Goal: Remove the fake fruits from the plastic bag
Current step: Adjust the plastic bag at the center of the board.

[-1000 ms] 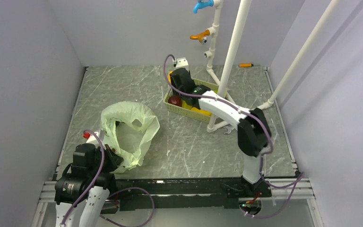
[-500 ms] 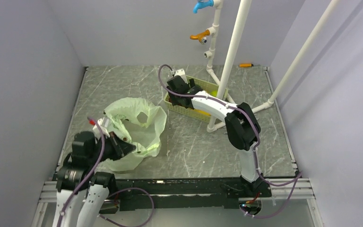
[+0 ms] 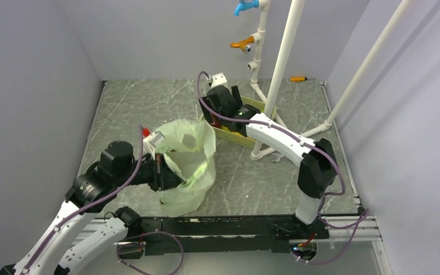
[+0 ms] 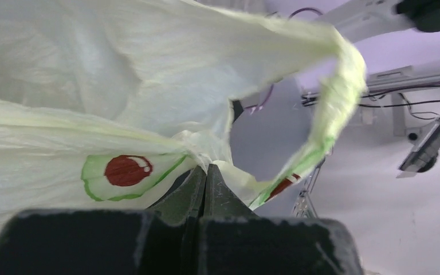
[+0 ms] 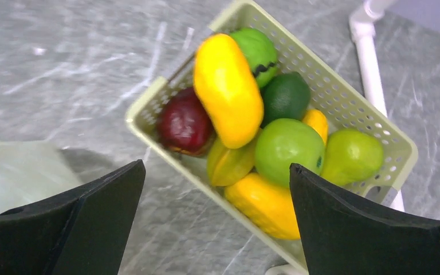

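Pale-green plastic bag, thin, crinkly, translucent w/ handle loops, sits on the near-left side of the beige slotted tray, just beside it; can't tell if they touch. My L gripper is on the bag's side away from the tray, fingers clenched on a fold of film by a red-and-green print, holding the rim up so the mouth gapes upward. Bag looks limp & hollow. I see no fruit inside, though the bottom is in shadow.

Further out, R gripper hangs over the tray's near-left end, fingers spread wide, gripping nothing. Glossy fake fruits lie heaped in the tray right below it: yellow oblong one on top, long axis approx square to the line between the fingers, maroon one beside it, bright green round one, plus a plain dark green oval fruit.

My read: if anything's left, R arm must swing near-left from the tray to the bag mouth; L arm is nearer but busy holding.
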`<state>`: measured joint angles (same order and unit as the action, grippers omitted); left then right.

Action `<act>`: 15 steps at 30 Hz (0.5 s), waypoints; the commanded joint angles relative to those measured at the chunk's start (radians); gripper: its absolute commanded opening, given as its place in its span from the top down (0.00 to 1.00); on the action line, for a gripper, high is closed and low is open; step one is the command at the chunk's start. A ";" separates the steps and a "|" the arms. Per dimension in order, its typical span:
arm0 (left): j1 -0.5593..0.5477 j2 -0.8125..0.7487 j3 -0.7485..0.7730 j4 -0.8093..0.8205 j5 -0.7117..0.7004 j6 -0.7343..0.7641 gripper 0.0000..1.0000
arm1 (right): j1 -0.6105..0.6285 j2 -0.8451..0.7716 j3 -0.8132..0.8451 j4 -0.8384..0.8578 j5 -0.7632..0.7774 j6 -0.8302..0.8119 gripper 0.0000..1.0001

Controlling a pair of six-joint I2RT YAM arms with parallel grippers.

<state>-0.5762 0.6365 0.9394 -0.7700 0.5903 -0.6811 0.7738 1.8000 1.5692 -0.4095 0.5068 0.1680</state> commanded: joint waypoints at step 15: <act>-0.054 -0.346 -0.284 -0.425 -0.401 -0.105 1.00 | 0.305 -0.335 -0.344 0.445 -0.893 -0.023 0.34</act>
<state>-0.6262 0.3023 0.6415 -1.1294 0.2607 -0.7723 1.0271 1.4364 1.2873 -0.1291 -0.1532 0.0906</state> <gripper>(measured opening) 0.009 0.740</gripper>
